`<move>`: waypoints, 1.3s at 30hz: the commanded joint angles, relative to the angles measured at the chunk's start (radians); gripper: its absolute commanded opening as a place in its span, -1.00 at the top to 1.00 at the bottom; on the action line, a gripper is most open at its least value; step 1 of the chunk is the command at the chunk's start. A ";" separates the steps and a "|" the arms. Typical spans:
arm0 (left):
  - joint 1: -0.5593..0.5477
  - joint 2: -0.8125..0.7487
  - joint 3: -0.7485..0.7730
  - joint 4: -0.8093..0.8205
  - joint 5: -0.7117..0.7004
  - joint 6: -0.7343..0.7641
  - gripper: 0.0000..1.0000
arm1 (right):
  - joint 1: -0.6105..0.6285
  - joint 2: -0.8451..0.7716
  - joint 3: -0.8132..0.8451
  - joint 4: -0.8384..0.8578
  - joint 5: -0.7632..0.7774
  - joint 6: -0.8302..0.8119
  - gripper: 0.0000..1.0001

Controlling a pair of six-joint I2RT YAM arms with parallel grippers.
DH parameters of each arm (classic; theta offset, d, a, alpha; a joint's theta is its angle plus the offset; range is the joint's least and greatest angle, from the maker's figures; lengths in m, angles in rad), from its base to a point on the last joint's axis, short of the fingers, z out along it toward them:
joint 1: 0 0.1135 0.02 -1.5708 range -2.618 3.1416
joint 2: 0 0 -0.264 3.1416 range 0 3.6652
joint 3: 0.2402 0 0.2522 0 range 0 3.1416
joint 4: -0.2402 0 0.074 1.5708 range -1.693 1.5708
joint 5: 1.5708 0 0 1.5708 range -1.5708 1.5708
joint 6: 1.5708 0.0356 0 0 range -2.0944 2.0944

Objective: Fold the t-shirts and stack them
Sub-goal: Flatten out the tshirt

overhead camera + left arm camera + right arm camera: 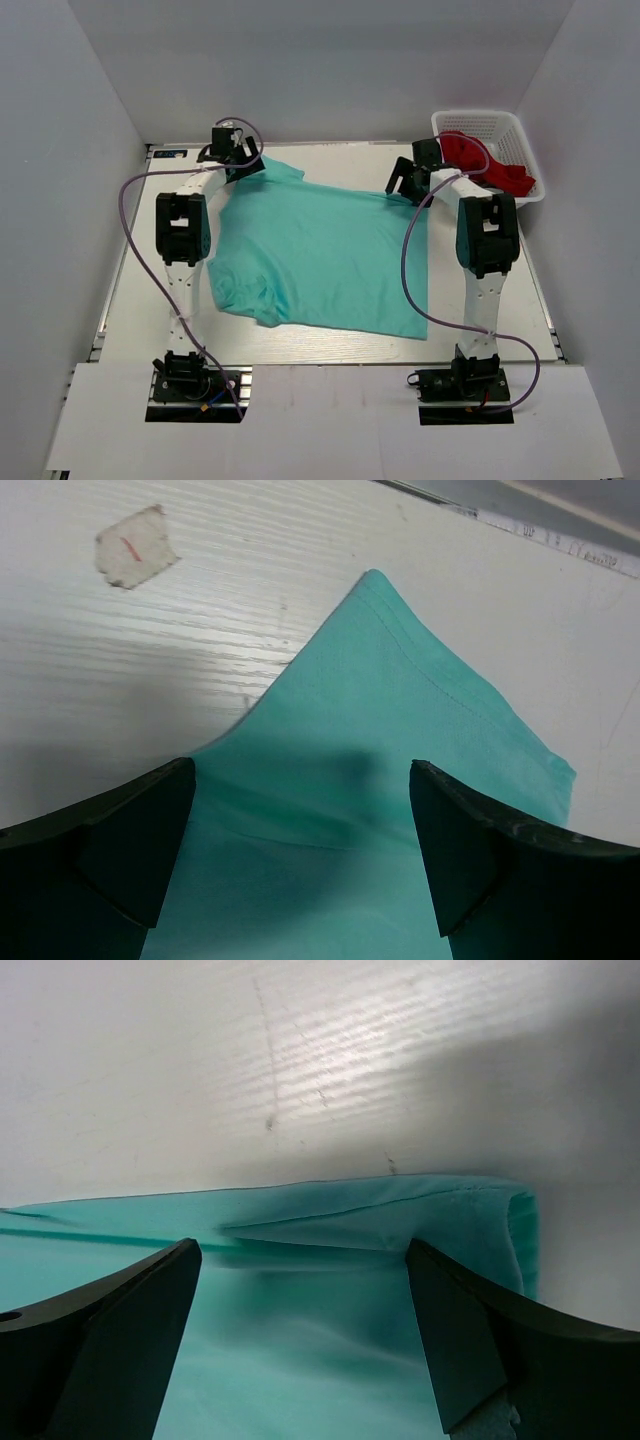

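Note:
A turquoise-green t-shirt (320,255) lies spread across the white table, with its near-left part bunched. My left gripper (238,160) hovers over the shirt's far-left sleeve corner, jaws wide open. In the left wrist view the sleeve (400,720) comes to a point between the dark fingers (130,830), which hold nothing. My right gripper (408,180) is open above the shirt's far-right corner. The right wrist view shows the hemmed edge (400,1210) folded over just beyond the fingers (470,1330), not pinched.
A white mesh basket (492,126) at the far right holds red cloth (480,160). A paper scrap with a red mark (132,546) lies on the table beyond the left sleeve. Grey walls enclose the table on three sides.

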 commanded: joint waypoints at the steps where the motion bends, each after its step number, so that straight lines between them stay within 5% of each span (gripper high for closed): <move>1: 0.073 0.010 -0.085 -0.093 0.059 -0.021 -0.99 | -0.010 0.073 0.031 -0.015 -0.030 -0.011 -0.80; 7: 0.073 0.022 -0.031 -0.028 0.190 -0.003 -0.99 | 0.001 0.159 0.193 0.011 -0.165 -0.065 -0.80; 13: 0.073 0.089 0.189 -0.097 0.164 0.007 -0.99 | 0.010 0.229 0.409 0.019 -0.191 -0.134 -0.80; 18: 0.073 0.042 0.324 -0.163 0.132 0.027 -0.99 | 0.032 0.134 0.409 0.005 -0.182 -0.226 -0.80; 25: 0.061 -0.379 -0.103 -0.174 0.064 0.027 -0.99 | 0.134 -0.234 -0.002 0.054 -0.269 -0.295 -0.80; 29: 0.052 -0.620 -0.510 -0.187 0.157 -0.028 -0.99 | 0.310 -0.408 -0.177 0.064 -0.381 -0.280 -0.80; 34: 0.052 -0.938 -0.966 -0.024 0.197 -0.130 -0.99 | 0.545 -0.432 -0.259 0.051 -0.457 -0.284 -0.80; 39: 0.062 -1.153 -1.059 -0.129 0.086 -0.200 -0.99 | 0.743 -0.327 -0.196 0.082 -0.421 -0.267 -0.80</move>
